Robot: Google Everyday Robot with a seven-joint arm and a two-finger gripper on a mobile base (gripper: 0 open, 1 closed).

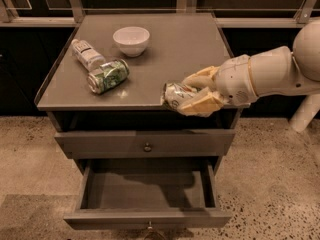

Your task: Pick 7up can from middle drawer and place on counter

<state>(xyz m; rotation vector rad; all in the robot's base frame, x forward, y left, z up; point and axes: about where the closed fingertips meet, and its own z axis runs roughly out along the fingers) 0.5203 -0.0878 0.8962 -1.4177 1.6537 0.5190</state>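
On the counter (185, 44), toward its left, a clear white-labelled bottle (86, 54) lies on its side, just beside a bright green can (108, 76) that is also lying down. A white bowl (131, 40) stands upright behind them. Below, the top drawer (110, 144) is shut and the middle drawer (145, 190) is pulled open. Right of centre, at the counter's front edge, my gripper (186, 95) holds the 7up can (174, 95) sideways, jaws clamped on it. Whether it touches the top I cannot tell.

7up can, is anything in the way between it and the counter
Nothing visible. The hand holds the 7up can at the front edge of the counter; the bowl, bottle and green can lie well to the left.
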